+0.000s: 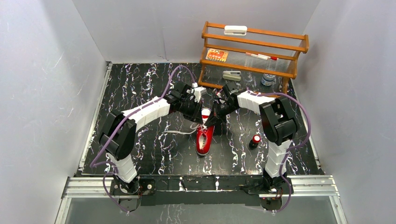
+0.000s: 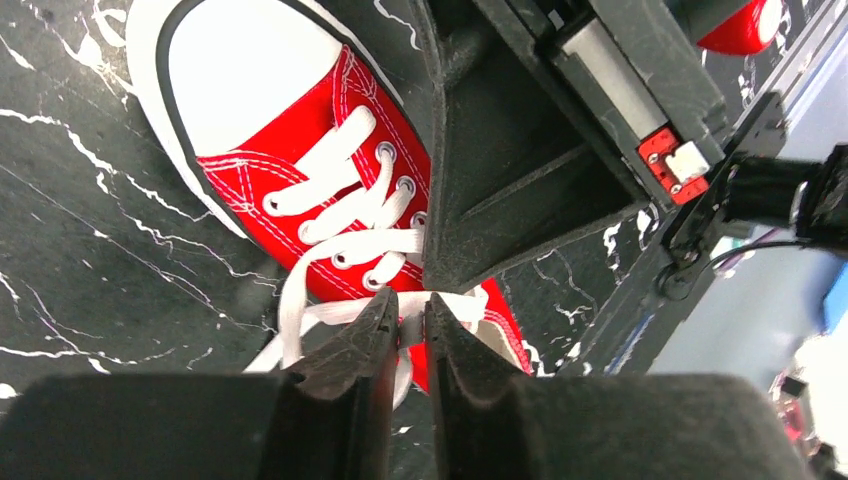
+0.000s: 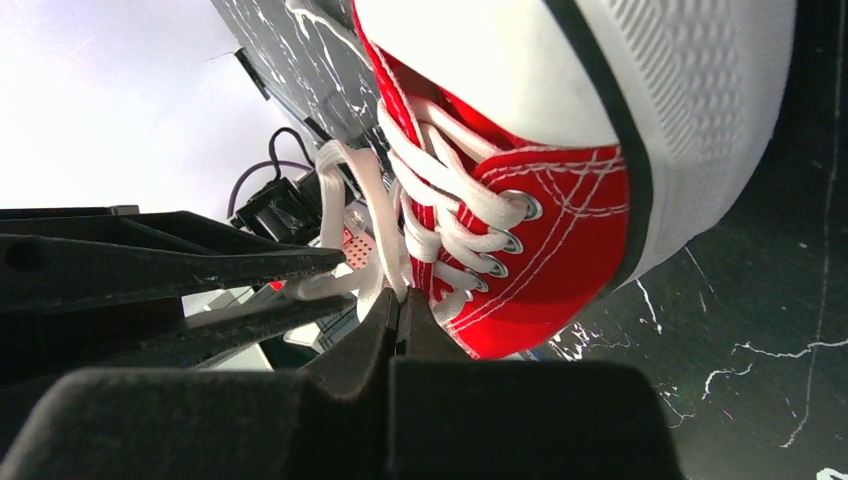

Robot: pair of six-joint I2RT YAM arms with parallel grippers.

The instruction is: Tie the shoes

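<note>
where left gripper (image 2: pixel 408 322) and right gripper (image 3: pixel 398 305) pinch, laces (image 2: pixel 340 190) are visible

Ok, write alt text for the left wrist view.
Left gripper pinches a white lace of the small red canvas sneaker with white toe cap on the black marbled table; the right arm's black housing crowds in beside the eyelets.

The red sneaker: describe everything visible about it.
Small red canvas low-top sneaker with white rubber toe cap and sole, white stitching, metal eyelets. It stands sole-down on the black marbled table. Its white laces are threaded but untied; the left hand and right hand each pinch a strand.
</note>
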